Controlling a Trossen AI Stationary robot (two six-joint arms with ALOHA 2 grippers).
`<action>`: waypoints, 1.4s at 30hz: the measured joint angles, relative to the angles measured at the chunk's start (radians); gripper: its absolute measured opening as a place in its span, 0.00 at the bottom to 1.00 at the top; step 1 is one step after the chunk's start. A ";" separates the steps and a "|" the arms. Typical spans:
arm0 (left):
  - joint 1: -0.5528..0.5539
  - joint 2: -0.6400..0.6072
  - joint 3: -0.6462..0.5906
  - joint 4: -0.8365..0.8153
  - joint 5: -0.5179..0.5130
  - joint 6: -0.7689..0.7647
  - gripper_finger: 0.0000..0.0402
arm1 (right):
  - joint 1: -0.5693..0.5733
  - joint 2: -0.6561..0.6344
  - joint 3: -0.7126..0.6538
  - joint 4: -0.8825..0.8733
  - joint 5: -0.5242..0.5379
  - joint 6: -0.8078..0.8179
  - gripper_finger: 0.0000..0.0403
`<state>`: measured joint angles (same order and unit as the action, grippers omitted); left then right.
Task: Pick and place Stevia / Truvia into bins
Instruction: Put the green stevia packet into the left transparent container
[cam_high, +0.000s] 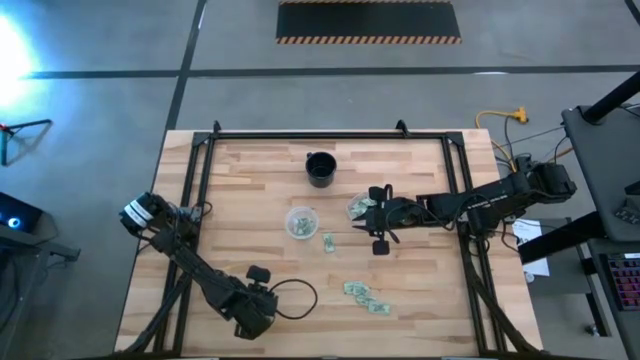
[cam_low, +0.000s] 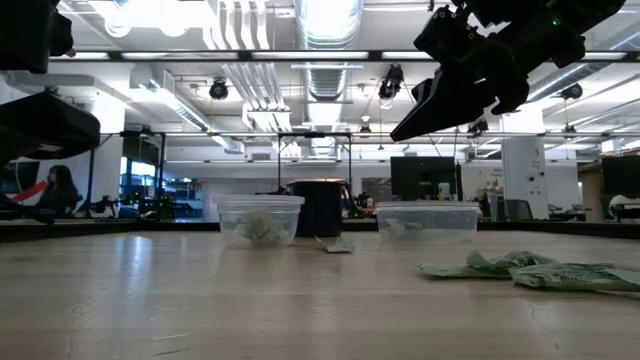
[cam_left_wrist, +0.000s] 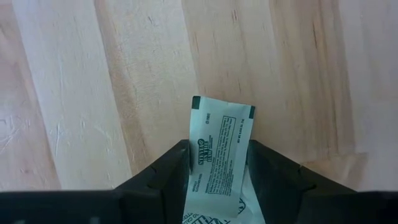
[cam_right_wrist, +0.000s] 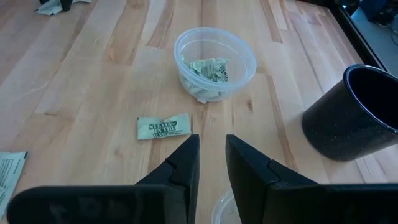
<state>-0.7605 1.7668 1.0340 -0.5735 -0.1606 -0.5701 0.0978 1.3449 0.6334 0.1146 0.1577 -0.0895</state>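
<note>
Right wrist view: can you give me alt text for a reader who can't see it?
The right gripper, empty, hangs over the wooden table, with a clear cup holding sweetener packets ahead. One loose packet lies flat between gripper and cup, and a black cup stands to one side.

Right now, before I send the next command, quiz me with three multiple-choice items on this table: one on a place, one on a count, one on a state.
1. Where is the black cup?
A. Far side of the table
B. Beside the left arm
C. Off the table

2. How many clear bins hold packets?
A. One
B. Two
C. Four

3. What is the left end effector doing?
A. Hanging empty
B. Gripping a bin
C. Gripping a Stevia packet

Answers: 1 A, the high view shows it at the far edge. 2 B, the left bin and right bin both hold packets. 3 C, the left wrist view shows the packet pinched between its fingers.
</note>
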 joint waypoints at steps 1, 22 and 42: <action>0.000 0.000 0.000 0.000 -0.002 0.000 0.36 | 0.000 0.000 0.000 0.000 0.000 0.000 0.17; 0.007 -0.109 -0.002 -0.042 -0.153 0.011 0.35 | 0.000 0.000 0.000 0.002 0.000 0.000 0.17; 0.246 -0.186 -0.002 -0.063 -0.376 0.399 0.36 | 0.000 0.000 0.000 0.004 0.000 0.000 0.17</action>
<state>-0.5145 1.5806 1.0325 -0.6369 -0.5365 -0.1713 0.0975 1.3453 0.6334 0.1184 0.1577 -0.0895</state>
